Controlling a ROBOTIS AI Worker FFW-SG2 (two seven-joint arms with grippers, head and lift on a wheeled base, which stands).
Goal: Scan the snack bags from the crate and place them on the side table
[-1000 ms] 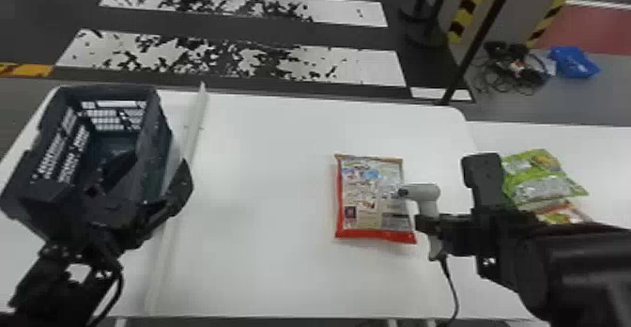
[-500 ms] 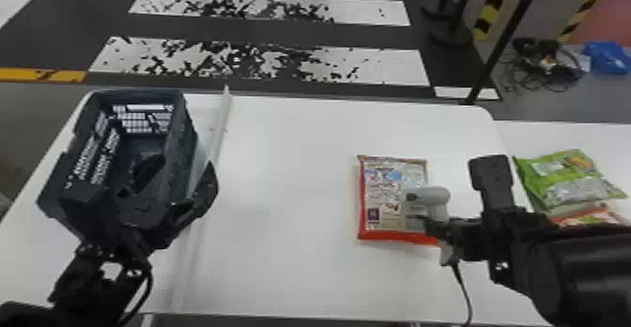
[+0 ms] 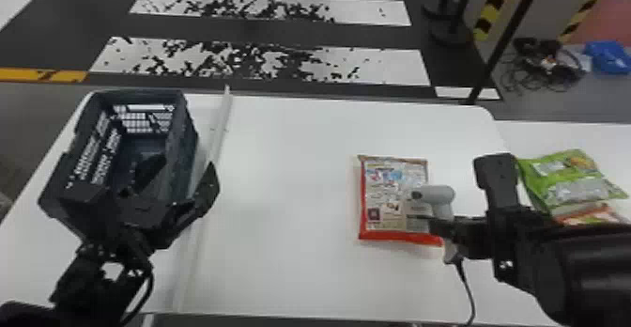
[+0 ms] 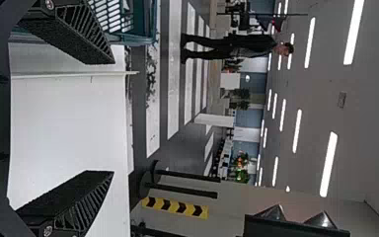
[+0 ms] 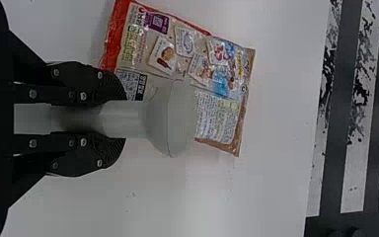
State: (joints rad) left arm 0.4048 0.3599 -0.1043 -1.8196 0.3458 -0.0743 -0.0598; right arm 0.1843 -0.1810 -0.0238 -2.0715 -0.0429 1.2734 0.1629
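Left end effector: The left end effector (image 3: 185, 173) is held at the near end of the crate, its fingers spread wide and nothing gripped between them.
Cable: A dark cable (image 3: 465, 281) is hung from the scanner's handle toward the near edge of the counter (image 3: 291, 265).
Right end effector: The right end effector (image 3: 433, 225) is found closed around the handle of the scanner, one finger pressed to each side.
Scanner: The light grey scanner (image 3: 439, 194) is held upright, its head positioned above part of the red-edged snack bag.
Red-edged snack bag: The red-edged snack bag (image 3: 389, 192) is laid flat on the right part of the counter, with its printed panel turned up and its red edge toward the robot.
White strip: A long white strip (image 3: 217, 138) is laid lengthwise just beside the crate.
Crate: The dark crate (image 3: 186, 136) is placed at the left of the counter; its interior is partly hidden by the left arm.
Side counter: On the side counter (image 3: 549, 136), to the right, a green snack bag (image 3: 563, 175) is seen partly over an orange bag (image 3: 587, 215).
Floor: Worn white stripes are marked on the dark floor (image 3: 281, 31) beyond.
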